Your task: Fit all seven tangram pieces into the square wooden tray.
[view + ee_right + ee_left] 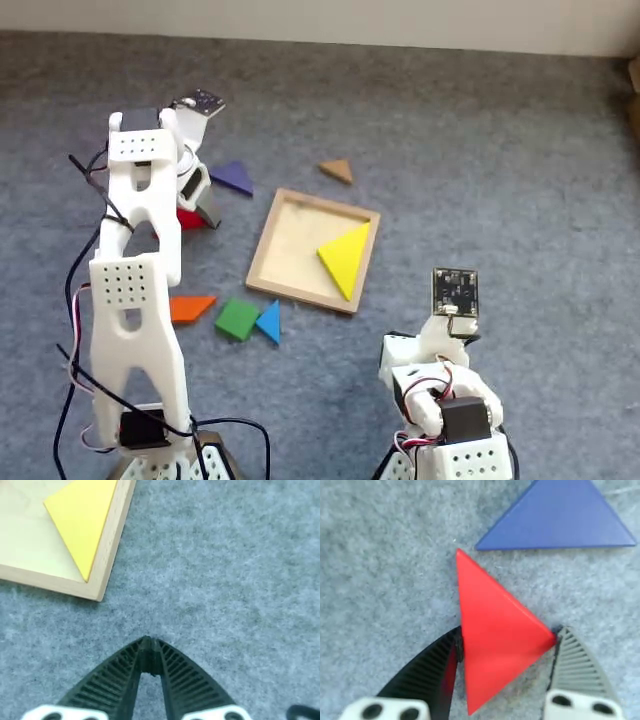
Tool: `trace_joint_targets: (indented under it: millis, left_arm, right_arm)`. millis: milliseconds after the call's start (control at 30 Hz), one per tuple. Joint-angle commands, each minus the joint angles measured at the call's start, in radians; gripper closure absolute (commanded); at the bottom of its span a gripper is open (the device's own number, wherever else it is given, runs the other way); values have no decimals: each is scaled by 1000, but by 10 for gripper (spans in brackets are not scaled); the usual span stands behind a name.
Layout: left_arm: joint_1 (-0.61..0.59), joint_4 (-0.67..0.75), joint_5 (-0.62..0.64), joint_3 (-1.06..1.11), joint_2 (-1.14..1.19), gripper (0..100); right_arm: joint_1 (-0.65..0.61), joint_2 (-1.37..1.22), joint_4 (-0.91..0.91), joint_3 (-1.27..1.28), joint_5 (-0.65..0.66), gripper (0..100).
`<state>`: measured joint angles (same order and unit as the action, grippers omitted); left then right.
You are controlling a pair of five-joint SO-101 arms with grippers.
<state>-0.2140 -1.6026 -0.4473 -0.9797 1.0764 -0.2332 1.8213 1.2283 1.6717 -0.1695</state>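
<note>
Leftmost, we logged the left gripper (507, 637), its two fingers pressed against opposite sides of the red triangle (487, 625), which lay flat on the grey carpet (520, 180).

Next, nearer the arm bases, we counted three loose pieces in a row: an orange piece (192, 308), a green square (237, 320) and a light blue triangle (269, 322), the last two touching.

Farther back, just beside the red piece, we noted a dark blue triangle (233, 178).

At centre we listed the square wooden tray (268, 255), holding one yellow triangle (348, 257) in its right corner.

Beyond the tray lay a brown triangle (337, 171).

Rightmost, we recorded the right gripper (149, 647), fingertips closed together on nothing, over bare carpet near the tray's corner.
</note>
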Motion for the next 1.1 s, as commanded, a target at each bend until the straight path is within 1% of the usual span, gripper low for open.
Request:
trace_joint_targets:
  millis: [0,67,167,267,533,667,833,967,1067]
  left_arm:
    - [19,12,6,-28,-4,825]
    - [19,5,-8,-64,-2,828]
    - [27,-81,-63,-125,-2,829]
    - [41,-161,-69,-191,-2,829]
    - [53,-167,-66,-219,-2,832]
    - [81,-169,-64,-219,-4,886]
    - [122,-170,-61,-219,-4,898]
    - [153,-172,5,-219,-5,899]
    - [180,-172,8,-191,-33,899]
  right_arm:
    - [19,16,-21,117,8,994]
    - [19,16,-21,117,8,994]
    - [19,16,-21,117,8,994]
    - [19,16,-21,117,8,994]
    - [19,16,-21,117,8,994]
    - [19,16,-21,117,8,994]
    - [19,16,-21,117,8,994]
    - [19,16,-21,117,8,994]
    - [51,16,-24,119,8,994]
